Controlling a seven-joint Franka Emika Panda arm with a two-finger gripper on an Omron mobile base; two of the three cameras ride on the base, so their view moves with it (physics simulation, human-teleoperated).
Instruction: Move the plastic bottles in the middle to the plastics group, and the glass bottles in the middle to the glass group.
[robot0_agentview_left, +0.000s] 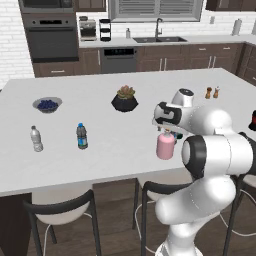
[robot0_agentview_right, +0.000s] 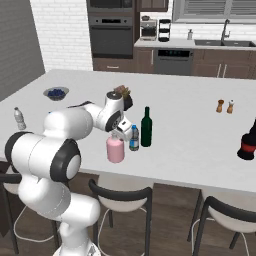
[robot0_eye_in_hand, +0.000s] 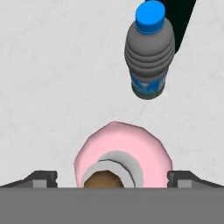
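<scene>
Gripper (robot0_eye_in_hand: 112, 179) wide open astride the pink bottle (robot0_eye_in_hand: 122, 153); right base view adds the green bottle (robot0_agentview_right: 146, 127) behind.

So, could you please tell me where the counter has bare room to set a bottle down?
Free: the wide stretch between the green wine bottle and the orange shakers. Crowded: around the pink bottle, with the blue-capped water bottle close beside.
</scene>
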